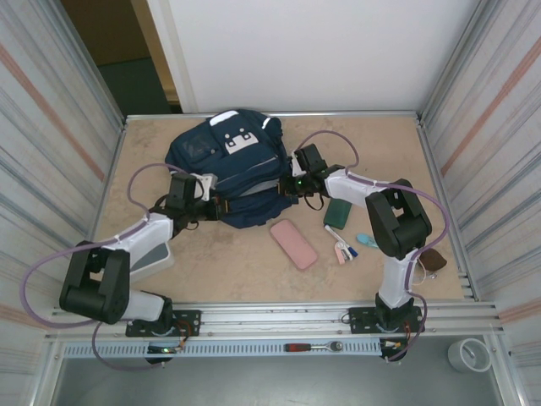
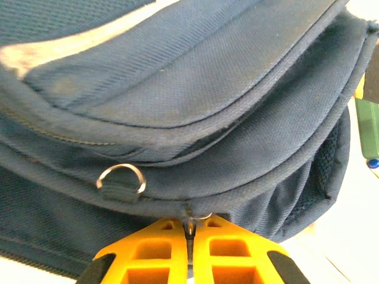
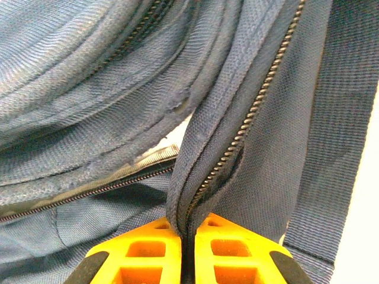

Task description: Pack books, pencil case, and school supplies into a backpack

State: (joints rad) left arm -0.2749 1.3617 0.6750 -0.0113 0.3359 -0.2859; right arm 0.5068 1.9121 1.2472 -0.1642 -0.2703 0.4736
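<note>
left gripper [image 2: 189, 263]: jaws closed, pinching the backpack [image 2: 195, 106] at its opening's edge | right gripper [image 3: 188, 254]: jaws closed on its zipper edge | grips at backpack's 8 and 3 o'clock | backpack toward table's [image 1: 211, 271] 10 o'clock | pink case [image 1: 293, 244], pens [image 1: 342, 248] at backpack's 4–5 o'clock

My table [image 1: 228, 271]: tan.
Walls [image 1: 51, 127]: ribbed metal.
Back: white panel [image 1: 321, 51], dark doorway [image 1: 127, 68] left.
Near edge: aluminium rail [image 1: 279, 317].
</note>
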